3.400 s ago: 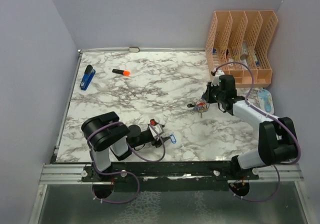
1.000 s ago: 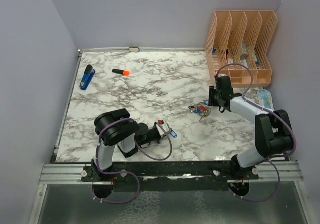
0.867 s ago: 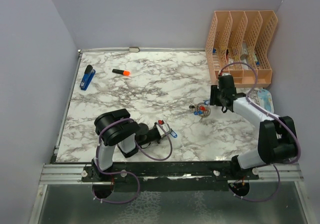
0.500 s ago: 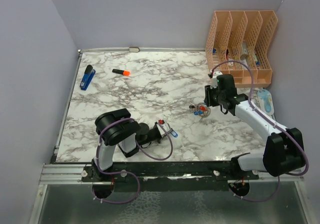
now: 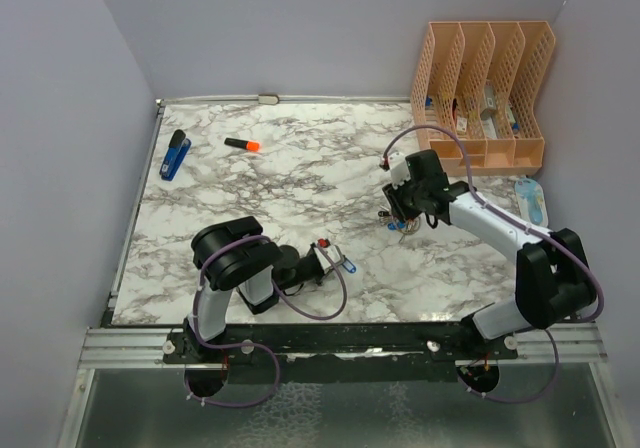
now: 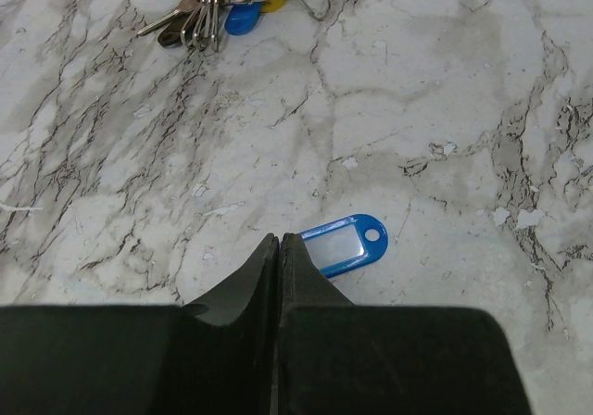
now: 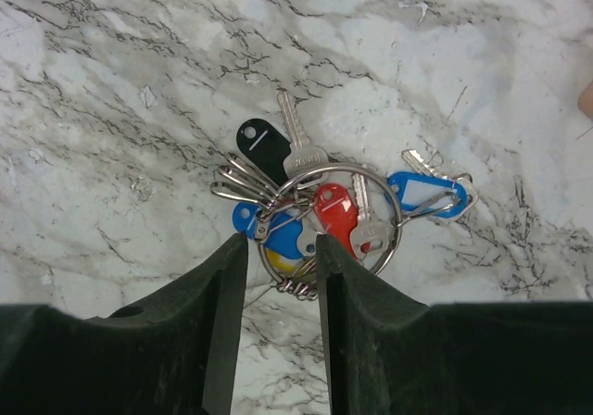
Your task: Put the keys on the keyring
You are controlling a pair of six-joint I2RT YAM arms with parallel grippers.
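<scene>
My right gripper [image 7: 278,241], jaws half-open, hovers above the keyring [image 7: 329,211], while my left gripper [image 6: 279,241], pinched shut, has a blue-tagged key [image 6: 345,245] at its tips for threading.

No text, brand or number legible in any view. Blue key tag [image 6: 341,246]: label window pale, nothing readable. Keyring [image 7: 329,216]: tags and key heads, any stamping too small to make out.

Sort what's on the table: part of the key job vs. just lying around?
Job: keyring; loose blue-tagged key; second blue-tagged key at the ring's edge.
Lying about: stapler; orange marker; desk organizer.
</scene>
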